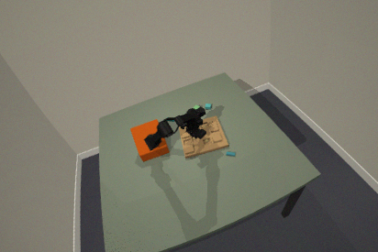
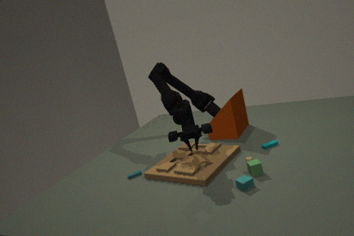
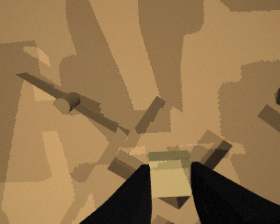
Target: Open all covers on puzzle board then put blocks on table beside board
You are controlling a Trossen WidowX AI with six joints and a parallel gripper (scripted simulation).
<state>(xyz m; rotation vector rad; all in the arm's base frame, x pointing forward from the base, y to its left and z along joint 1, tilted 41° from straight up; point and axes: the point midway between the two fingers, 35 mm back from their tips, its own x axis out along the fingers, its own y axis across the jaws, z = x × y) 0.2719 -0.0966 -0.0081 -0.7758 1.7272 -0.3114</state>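
- Your end effector points down over the wooden puzzle board, gripping a pale yellow block between its two fingers.
- That block sits at the board; you cannot tell from these views whether it is clear of its well.
- On the bench, you have a green block and a teal block near each other, off the board.
- A small tan piece lies just beside the green one.
- You see a thin blue bar on one side of the board, and a teal bar well apart on the other.
- Your arm reaches over from the orange wedge-shaped block.
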